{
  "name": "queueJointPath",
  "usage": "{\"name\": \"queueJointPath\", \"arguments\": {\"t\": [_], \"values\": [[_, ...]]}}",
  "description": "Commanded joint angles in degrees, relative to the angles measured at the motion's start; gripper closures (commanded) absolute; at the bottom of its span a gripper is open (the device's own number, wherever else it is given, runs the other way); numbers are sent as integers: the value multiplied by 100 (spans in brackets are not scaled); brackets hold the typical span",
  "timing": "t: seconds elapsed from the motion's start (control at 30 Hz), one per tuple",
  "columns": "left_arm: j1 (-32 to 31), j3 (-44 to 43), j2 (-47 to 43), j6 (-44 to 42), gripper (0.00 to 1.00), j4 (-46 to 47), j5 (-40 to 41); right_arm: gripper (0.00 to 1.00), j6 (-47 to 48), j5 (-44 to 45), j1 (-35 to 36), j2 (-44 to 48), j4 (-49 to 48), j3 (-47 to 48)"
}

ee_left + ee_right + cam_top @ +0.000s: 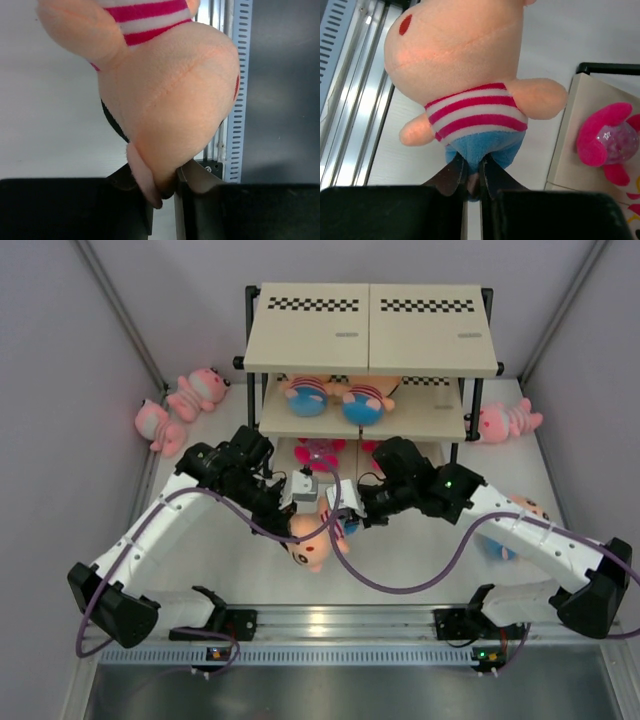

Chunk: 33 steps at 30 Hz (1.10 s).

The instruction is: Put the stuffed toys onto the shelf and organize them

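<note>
One striped-shirt doll (311, 546), left pincer (165, 186) letting go of its head, right pincer (472, 176) gripping its legs

Peach, red-striped, blue-bottomed doll (462, 57)

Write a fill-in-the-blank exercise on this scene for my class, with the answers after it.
The right gripper pinches the held doll by its ____ bottoms.
The number of dolls lying on the shelf's middle board is ____.
The number of pink striped animals left of the shelf is ____.
Missing words: blue; two; two.
</note>
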<state>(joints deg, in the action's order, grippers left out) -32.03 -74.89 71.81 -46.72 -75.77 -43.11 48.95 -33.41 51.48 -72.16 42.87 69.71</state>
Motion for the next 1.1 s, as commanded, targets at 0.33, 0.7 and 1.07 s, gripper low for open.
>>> {"name": "queueJointPath", "arguments": {"t": [0.33,0.7,1.07], "values": [[109,-1062,-229,1990,1,826,1946,100,-4417,2944,-24,1572,-465,-810],[311,-1379,-405,2351,1,1081,3370,100,-6659,5779,-578,3058,792,-213],[434,-1493,-308,2501,1,1099,3555,100,-6371,7287,-1201,2479,-1209,-27]]}}
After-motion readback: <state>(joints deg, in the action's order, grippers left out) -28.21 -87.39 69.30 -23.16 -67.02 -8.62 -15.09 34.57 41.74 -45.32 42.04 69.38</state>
